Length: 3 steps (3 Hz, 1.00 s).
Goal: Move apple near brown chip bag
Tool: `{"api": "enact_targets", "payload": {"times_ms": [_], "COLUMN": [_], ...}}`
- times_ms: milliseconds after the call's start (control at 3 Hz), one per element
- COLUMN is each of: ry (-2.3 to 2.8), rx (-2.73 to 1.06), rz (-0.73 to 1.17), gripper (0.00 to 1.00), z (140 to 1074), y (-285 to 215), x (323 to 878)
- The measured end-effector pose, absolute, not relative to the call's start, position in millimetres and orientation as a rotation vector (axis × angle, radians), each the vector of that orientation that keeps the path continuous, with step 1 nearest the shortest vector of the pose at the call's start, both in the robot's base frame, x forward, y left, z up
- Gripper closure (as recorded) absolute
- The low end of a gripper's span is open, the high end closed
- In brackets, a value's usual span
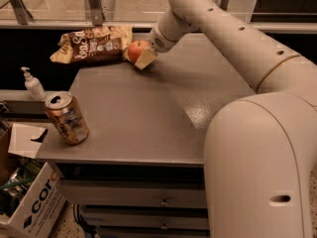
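Observation:
The red-orange apple (pixel 137 50) sits between the tan fingers (pixel 145 59) of my gripper (pixel 139 55) at the far left part of the grey table (pixel 148 113). The gripper is shut on the apple and holds it low, at the table surface, right beside the right end of the brown chip bag (pixel 91 44). The bag lies flat at the table's far left corner, dark brown with tan edges and white lettering. My white arm (pixel 218 29) reaches in from the right across the table.
An orange-brown soda can (pixel 66 118) stands at the table's near left corner. A white pump bottle (pixel 33 83) stands on a ledge left of the table. A cardboard box (pixel 29 202) sits on the floor at lower left. A glass railing runs behind the table.

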State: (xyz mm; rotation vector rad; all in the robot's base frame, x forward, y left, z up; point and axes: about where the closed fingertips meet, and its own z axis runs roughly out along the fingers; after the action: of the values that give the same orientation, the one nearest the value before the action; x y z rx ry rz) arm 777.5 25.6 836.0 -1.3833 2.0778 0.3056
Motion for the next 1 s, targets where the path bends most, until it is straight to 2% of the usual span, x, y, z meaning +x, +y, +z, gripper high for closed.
{"api": "enact_targets", "payload": {"times_ms": [333, 667, 1000], "ry": [2.104, 2.118, 2.118], "rx": [-1.391, -1.392, -1.392], "rz": [0.326, 0.335, 0.335], "gripper": [1.0, 0.82, 0.59], "z": [823.1, 818.8, 821.6], "y": [37.9, 42.8, 42.9], "x": [777.2, 777.1, 777.1]}}
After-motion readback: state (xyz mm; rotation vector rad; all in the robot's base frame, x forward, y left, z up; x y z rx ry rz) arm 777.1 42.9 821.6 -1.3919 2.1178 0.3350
